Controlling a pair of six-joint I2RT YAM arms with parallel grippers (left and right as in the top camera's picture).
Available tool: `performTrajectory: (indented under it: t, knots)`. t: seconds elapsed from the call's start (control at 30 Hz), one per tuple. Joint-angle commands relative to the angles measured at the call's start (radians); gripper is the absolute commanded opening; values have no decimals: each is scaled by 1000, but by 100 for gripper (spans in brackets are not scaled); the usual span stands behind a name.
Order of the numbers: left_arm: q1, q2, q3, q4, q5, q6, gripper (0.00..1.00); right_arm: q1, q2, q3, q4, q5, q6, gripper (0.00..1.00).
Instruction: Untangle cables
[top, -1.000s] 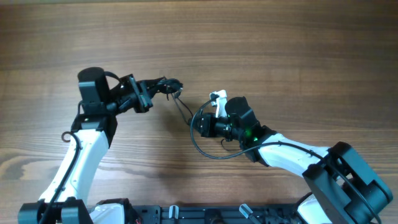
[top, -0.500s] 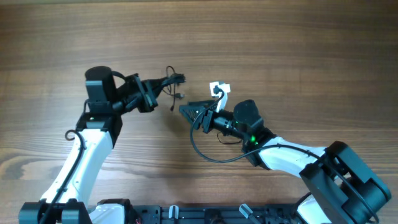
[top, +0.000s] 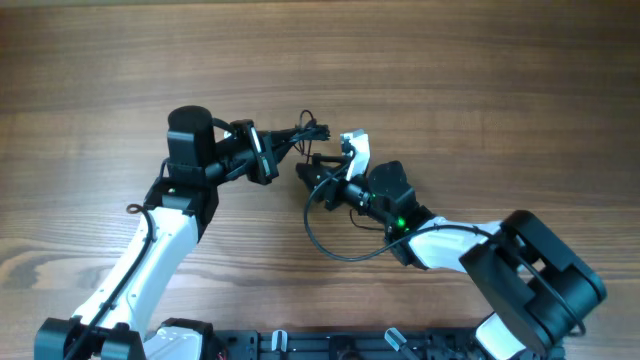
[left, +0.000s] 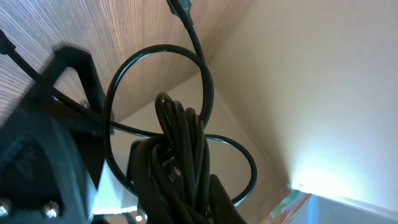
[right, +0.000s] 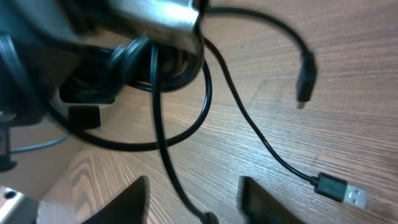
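In the overhead view the left gripper (top: 290, 140) is pinched tight on the cables (top: 308, 128). The small black bundle sticks out of its tip toward 3 o'clock, above the wooden table (top: 480, 70). The left wrist camera shows the same: the folded strands are packed together in the grip. One thin loop (left: 155, 56) rises toward 12 o'clock and passes around the bundle, and a small plug (left: 180, 7) is at the top edge.

The right gripper (top: 312, 170) is just under the bundle, which lies at about 12 o'clock from its tips, very near. Its jaws stand apart and they grip nothing. In the right wrist view the two fingertips (right: 134, 199) are at the bottom edge, and one loose strand (right: 168, 155) goes down between them without being pressed. From the fingertips the bundle is at 11 o'clock, a tiny plug (right: 305, 78) at 2 o'clock and a flat USB plug (right: 339, 190) at 3 o'clock.

Compared with one second ago, the left arm has moved toward 3 o'clock and has carried the bundle with it. At that time the right gripper was closed and lower, at about 5 o'clock from the bundle, and a strand ran from the bundle down to it. Now it has opened, it no longer holds this strand, and it has come closer to the bundle.
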Motion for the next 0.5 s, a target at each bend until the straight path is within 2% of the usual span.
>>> performTrajectory:
  t: [0.0, 0.03, 0.13, 0.2, 0.23, 0.27, 0.3, 0.33, 0.37, 0.4, 0.43, 0.47]
  knots:
    - [-21, -15, 19, 37, 49, -131, 4, 2, 29, 2, 38, -6, -11, 12]
    - [-11, -14, 19, 54, 48, -131, 4, 2, 29, 2, 8, -26, -2, 4]
    - [47, -14, 19, 114, 48, -131, 4, 2, 29, 2, -94, -237, 105, 5]
    - [114, -14, 19, 149, 48, -131, 4, 2, 29, 2, -235, -426, 246, 5]
    - [141, -14, 19, 148, 49, -130, 4, 2, 29, 2, -290, -448, 279, 4]
    - [153, -14, 19, 148, 49, -127, 4, 2, 29, 2, -325, -441, 314, 12]
    - [164, -14, 19, 149, 50, -115, 4, 2, 29, 2, -331, -421, 330, 35]
    - [166, -14, 19, 148, 50, -80, 4, 2, 29, 2, -328, -393, 345, 79]
    - [166, -14, 19, 148, 58, 2, 4, 1, 29, 2, -325, -362, 345, 100]
    - [166, -14, 19, 147, 72, 116, 4, -4, 29, 2, -310, -346, 348, 100]
    - [165, -14, 19, 146, 89, 294, 4, -18, 29, 2, -288, -353, 348, 100]
    - [165, -14, 19, 143, 117, 543, 4, -52, 24, 2, -254, -409, 349, 100]
